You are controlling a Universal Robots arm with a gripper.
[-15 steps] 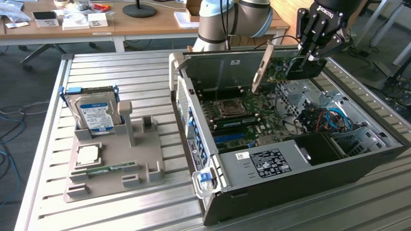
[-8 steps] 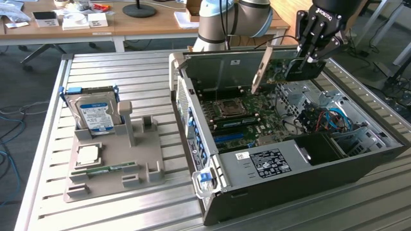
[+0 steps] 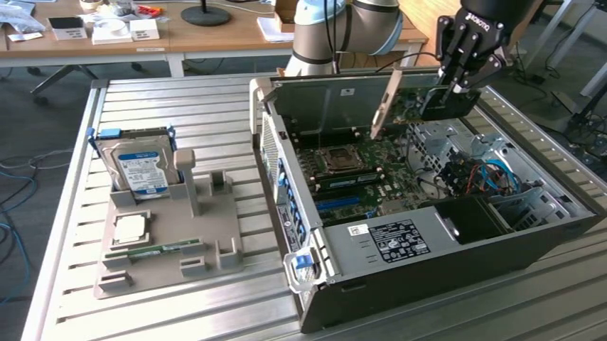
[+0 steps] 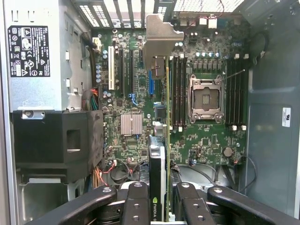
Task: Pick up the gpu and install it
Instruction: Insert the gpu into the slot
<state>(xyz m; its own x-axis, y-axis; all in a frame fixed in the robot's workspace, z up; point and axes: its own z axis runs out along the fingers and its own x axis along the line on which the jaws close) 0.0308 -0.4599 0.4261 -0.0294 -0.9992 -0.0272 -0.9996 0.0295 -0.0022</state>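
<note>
Claw (image 3: 455, 89) (image 4: 164, 212): set narrow, fingers (image 4: 136, 206) clamped on either face of the gpu (image 3: 438, 106) (image 4: 159, 164). The card is held on edge and hangs below the claw in the upper right of the exterior view, over the far part of the open computer case (image 3: 408, 277). Its silver end bracket (image 3: 384, 106) (image 4: 161, 40) slants down toward the motherboard (image 3: 356, 181). The card's lower edge touches no slot. In the wrist view the card is edge-on, lying over the board just beside the memory modules (image 4: 178, 93).

Case contents: the motherboard with a CPU socket (image 3: 339, 158) (image 4: 205, 99), a power supply bearing a black label (image 3: 399, 241) (image 4: 37, 51), and coloured cables (image 3: 484, 177) toward the right of the exterior view.

Outside the case, in the left half of the exterior view, a grey parts holder (image 3: 218, 249) rests on the slatted metal table (image 3: 190, 99). It carries:
- a hard drive (image 3: 142, 167) propped on end
- a processor chip (image 3: 130, 229) lying flat
- a narrow memory stick (image 3: 156, 250) lying flat just below the chip
</note>
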